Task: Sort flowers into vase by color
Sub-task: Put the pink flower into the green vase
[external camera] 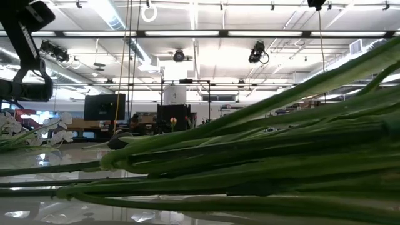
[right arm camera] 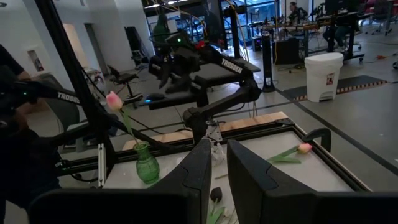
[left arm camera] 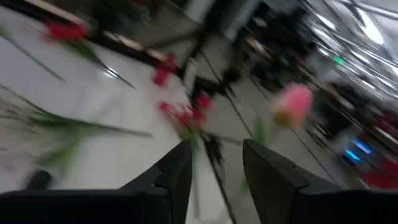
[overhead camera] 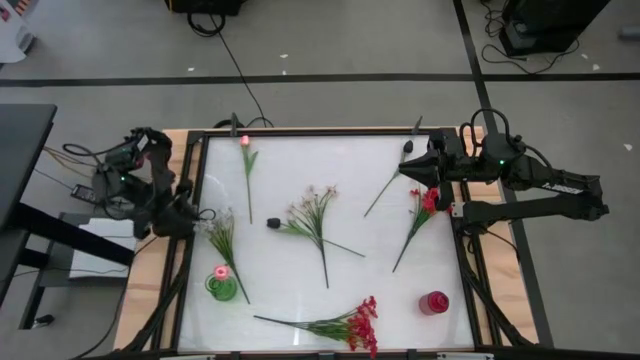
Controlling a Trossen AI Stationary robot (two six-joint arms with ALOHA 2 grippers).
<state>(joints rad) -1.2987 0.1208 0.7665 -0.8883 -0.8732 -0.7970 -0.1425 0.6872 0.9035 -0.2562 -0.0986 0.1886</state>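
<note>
A green vase [overhead camera: 228,290] stands near the table's left edge and holds one pink rosebud [right arm camera: 114,99]. A red vase [overhead camera: 434,302] stands at the near right. The other flowers lie flat on the white table: a white-blossom sprig [overhead camera: 220,235], a pink rosebud [overhead camera: 245,150], a pale sprig [overhead camera: 312,215], a red flower [overhead camera: 420,215] and a red spray [overhead camera: 350,325]. My left gripper [left arm camera: 216,144] is raised at the left edge beside the white sprig, open, with nothing between its fingers. My right gripper [right arm camera: 219,146] hovers at the far right, its fingers a narrow gap apart.
A dark rosebud lies below my right gripper. A small dark bud [overhead camera: 273,222] lies near the table's middle. The black frame rails [overhead camera: 190,250] run along the table's edges. In the low view, thick green stems [external camera: 250,156] fill the foreground.
</note>
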